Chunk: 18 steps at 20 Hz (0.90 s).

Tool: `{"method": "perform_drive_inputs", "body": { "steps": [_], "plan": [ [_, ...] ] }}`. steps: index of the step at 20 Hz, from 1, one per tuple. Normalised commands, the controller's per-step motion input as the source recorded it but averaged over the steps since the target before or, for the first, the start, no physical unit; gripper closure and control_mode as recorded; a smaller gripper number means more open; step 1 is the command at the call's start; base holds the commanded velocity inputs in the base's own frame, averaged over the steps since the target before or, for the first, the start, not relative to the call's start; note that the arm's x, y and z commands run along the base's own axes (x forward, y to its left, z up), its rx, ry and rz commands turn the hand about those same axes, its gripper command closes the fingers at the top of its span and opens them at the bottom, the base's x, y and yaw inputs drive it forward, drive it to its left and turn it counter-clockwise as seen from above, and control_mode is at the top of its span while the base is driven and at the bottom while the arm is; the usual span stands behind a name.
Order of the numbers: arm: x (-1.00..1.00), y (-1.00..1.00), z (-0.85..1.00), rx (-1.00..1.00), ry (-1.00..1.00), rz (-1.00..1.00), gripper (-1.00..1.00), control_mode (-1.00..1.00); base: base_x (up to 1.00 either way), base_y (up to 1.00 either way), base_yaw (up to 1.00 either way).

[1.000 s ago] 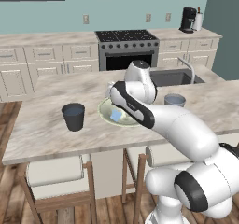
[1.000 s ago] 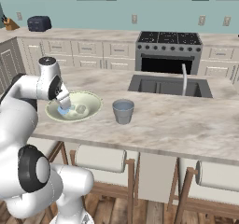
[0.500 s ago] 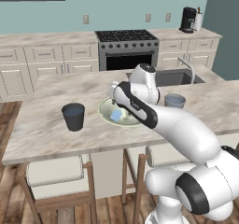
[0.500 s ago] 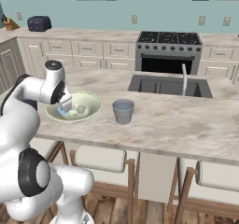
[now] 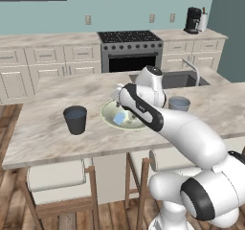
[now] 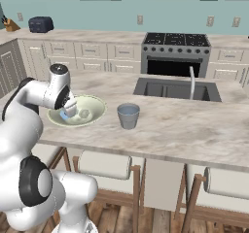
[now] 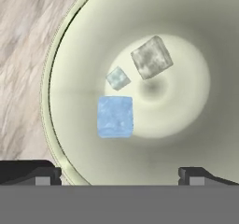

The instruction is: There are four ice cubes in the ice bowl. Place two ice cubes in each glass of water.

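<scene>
The ice bowl (image 7: 60,69) is a wide cream-green dish, and my gripper (image 7: 119,174) hangs open right above it, its dark fingertips (image 7: 30,171) far apart with nothing between them. Three ice cubes lie inside: a pale-blue ice cube (image 7: 115,116) nearest the fingers, a tiny one (image 7: 118,78) and a greyish one (image 7: 151,57) beyond. From the left base the gripper (image 5: 120,113) sits over the bowl (image 5: 106,112), the dark charcoal glass (image 5: 75,120) stands to its left and the lighter grey glass (image 5: 179,103) to its right. From the right base, the bowl (image 6: 97,106), the gripper (image 6: 68,111) and the grey glass (image 6: 128,116) show.
All of this stands on a marble island counter (image 5: 43,133). A sink with a faucet (image 6: 190,81) is set into the counter behind the grey glass. Stools (image 5: 57,174) stand under the near edge. A stove (image 5: 129,51) and cabinets line the far wall.
The hand has shifted a little to the right over the bowl. Bowl and glasses have stayed in place.
</scene>
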Motion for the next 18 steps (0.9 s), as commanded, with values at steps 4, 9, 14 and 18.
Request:
{"method": "perform_drive_inputs", "body": {
  "steps": [4, 9, 14, 18],
  "plan": [
    [0.0, 0.0, -0.02, 0.02, 0.03, 0.0, -1.0, -1.0, 0.0, 0.0, 0.0],
    [0.0, 0.0, -0.2, 0.05, 0.08, 0.0, -1.0, -1.0, 0.0, 0.0, 0.0],
    [0.0, 0.05, -0.17, 0.05, 0.1, 0.0, -1.0, -1.0, 0.0, 0.0, 0.0],
    [0.0, 0.1, -0.05, 0.03, 0.06, 0.0, -1.0, -1.0, 0.0, 0.0, 0.0]
  ]
}}
